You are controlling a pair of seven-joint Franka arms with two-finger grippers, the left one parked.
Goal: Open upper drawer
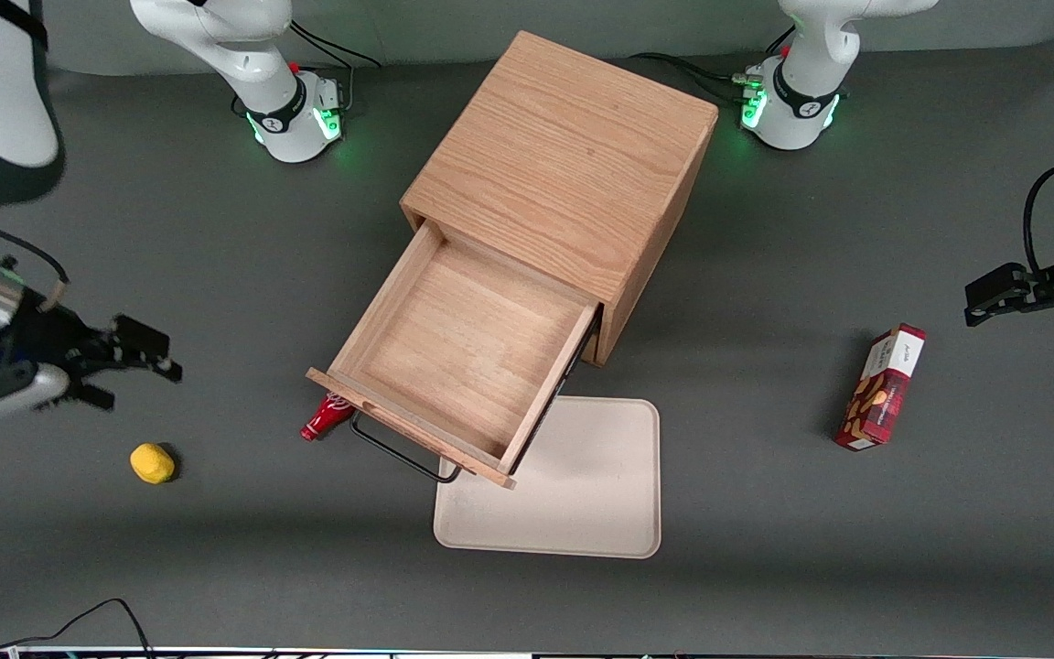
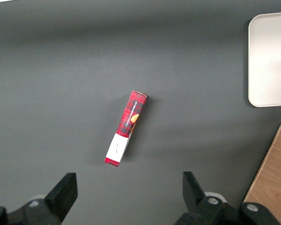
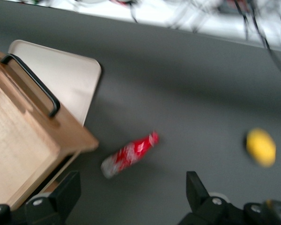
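The upper drawer (image 1: pixel 454 352) is seen pulled well out of the oak cabinet (image 1: pixel 573 174), its black handle (image 1: pixel 399 453) overhanging the cream tray (image 1: pixel 582 494). The pincer (image 1: pixel 138 357) is held spread wide and empty above the tabletop (image 1: pixel 216 256), toward the working arm's end, well apart from the drawer.

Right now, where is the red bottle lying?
In the front view, the red bottle lies on the table beside the upper drawer, partly under its pulled-out front. The open gripper hangs toward the working arm's end, above the yellow object.
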